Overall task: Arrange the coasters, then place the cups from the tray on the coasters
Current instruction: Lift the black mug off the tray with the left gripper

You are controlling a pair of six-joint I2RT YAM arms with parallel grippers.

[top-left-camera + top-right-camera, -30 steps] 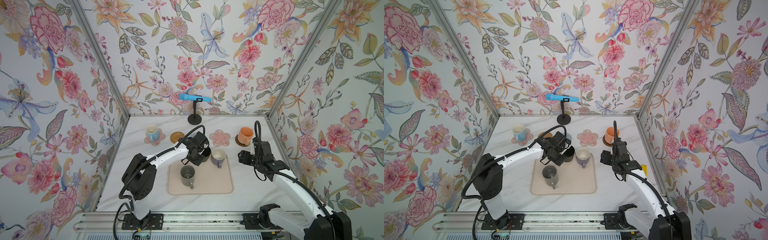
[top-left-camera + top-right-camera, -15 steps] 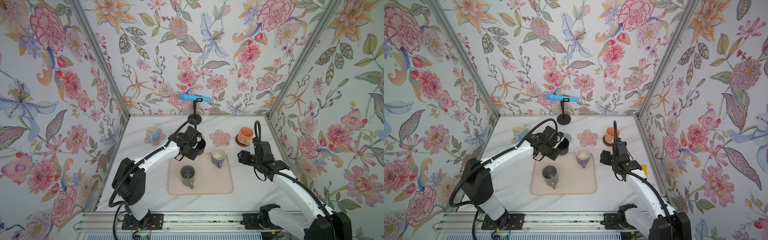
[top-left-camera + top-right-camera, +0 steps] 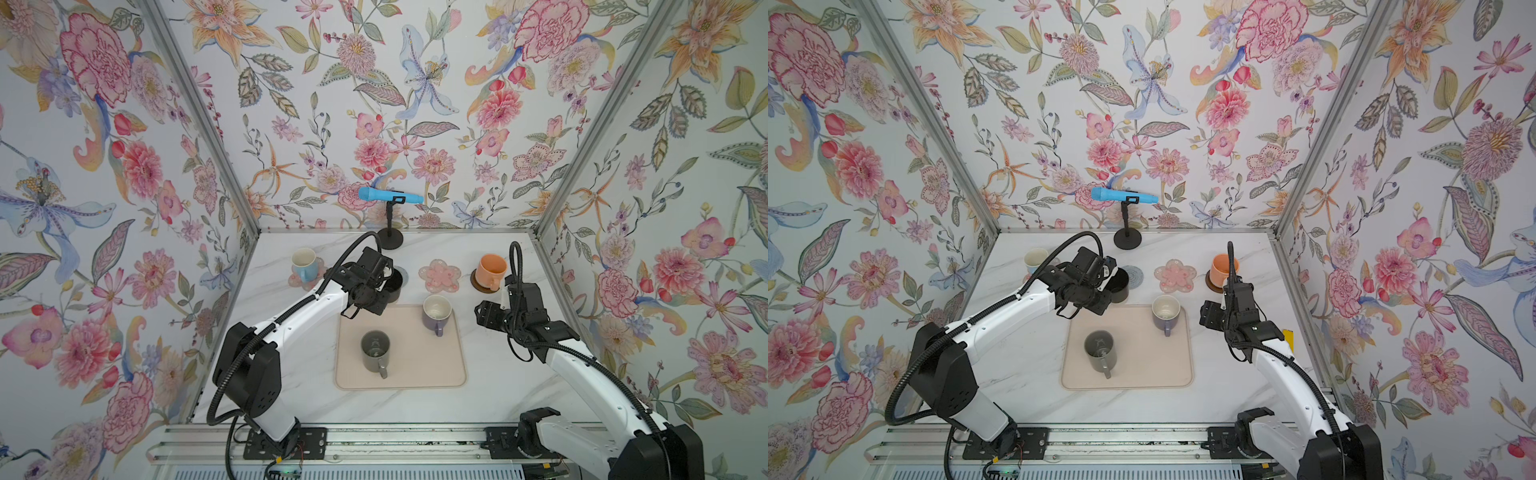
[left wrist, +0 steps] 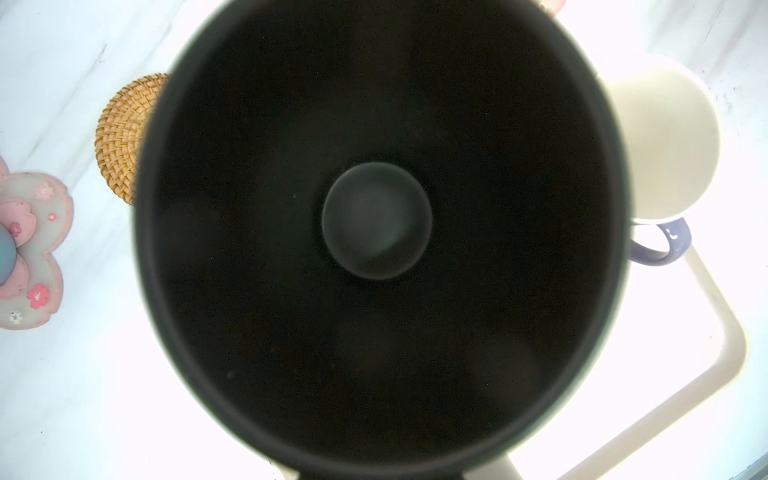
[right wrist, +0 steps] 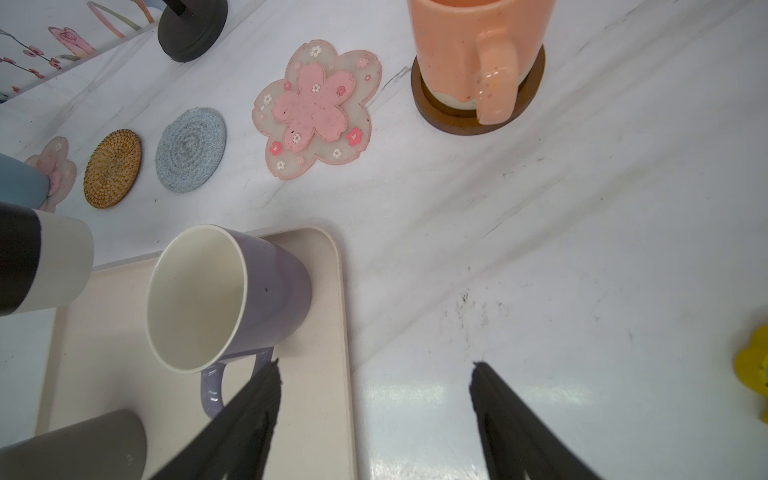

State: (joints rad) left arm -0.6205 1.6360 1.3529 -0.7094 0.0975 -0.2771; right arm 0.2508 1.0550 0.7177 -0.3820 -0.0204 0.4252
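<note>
the left gripper (image 3: 379,287) is clenched on the black cup (image 3: 394,286), holding it upright at the far edge of the tray (image 3: 415,368); whether the cup touches the table i cannot tell. in the left wrist view the cup's dark inside fills the frame. the rattan coaster (image 4: 118,137) peeks from under its rim on one side and the purple cup (image 4: 665,141) sits on the other. the grey-blue coaster (image 3: 1136,274) lies just beyond the held cup. past the rattan coaster, the blue cup (image 3: 303,262) stands on a pink coaster (image 4: 29,249).

the right gripper (image 5: 374,370) is released and empty, hovering over bare table (image 5: 582,291) just beside the tray, with the purple cup's handle close to one fingertip. ahead of it the orange cup (image 5: 469,50) sits on the brown coaster (image 5: 457,122), and beside that is another pink coaster (image 5: 316,108), bare. the grey cup (image 3: 375,351) stands on the tray, between the two arms.
</note>
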